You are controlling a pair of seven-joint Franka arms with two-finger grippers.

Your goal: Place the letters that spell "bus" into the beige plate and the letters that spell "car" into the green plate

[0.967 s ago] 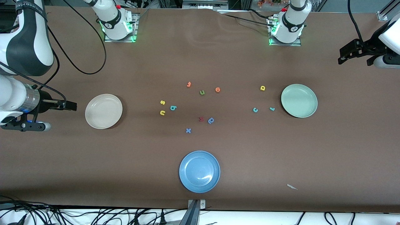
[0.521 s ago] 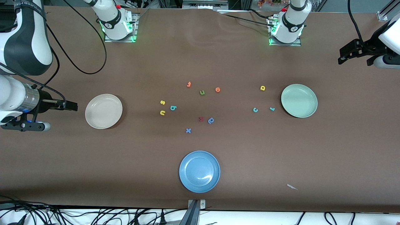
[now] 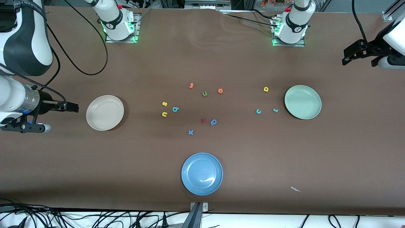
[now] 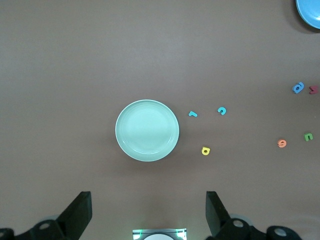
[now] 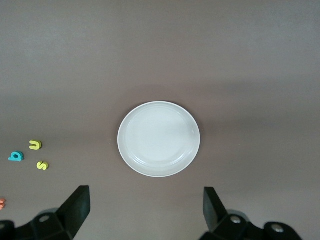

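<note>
Plates lie empty, nothing yet sorted. Taking the round cream beige plate as landmark: toward the left arm's end lie the foam yellow "u", teal "b" and yellow "s"; further along, the teal "c", teal "r" and yellow "a" beside the pale mint-green plate. We see the right gripper and the left gripper spread wide, high over their plates, waiting.

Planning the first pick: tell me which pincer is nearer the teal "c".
Left. The left pincer is up beyond the green plate from the teal "c"; the right pincer is past the beige plate.
</note>
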